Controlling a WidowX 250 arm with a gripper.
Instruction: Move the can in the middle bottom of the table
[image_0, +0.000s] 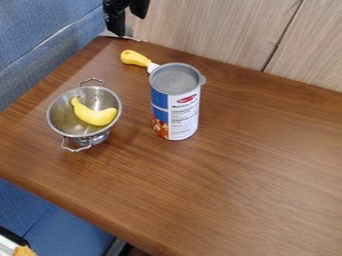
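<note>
hand: blk, 2-finger (130, 25), at top edge of view, approx 11 o'clock; hangs down in front of wall
hand state: fingers apart, gap btwn them, nothing gripped
hand vs can: hand well apart from it, toward can's 11
can: tall cyl. (176, 107), upright on tabletop, just toward 12 from view ctr; not at bottom mid.
can detail: gray lid w/ small tab at its 3; side = blue patch, wht panel, food pic low on L
utensil: yellow handle (135, 58) w/ wht neck, lies at can's 11; far end hidden behind can
colander: metal (59, 117), at can's 9, near but not touching; loop handles at its 12 & 6, round base on tabletop
banana: yellow, curved (97, 117), inside colander; stem end toward 11, other end toward 3
tabletop: brn wood, visible grain (247, 175); near edge runs from 9 down to 6
wall: pale wood panels (214, 30), dk seam at approx 1
upholstery: blue (40, 35), at 10–11; more at 7
corner item: wht obj. w/ orange-yellow pc. (23, 251), at 7–8, cut off by view edge; can't ID
</note>
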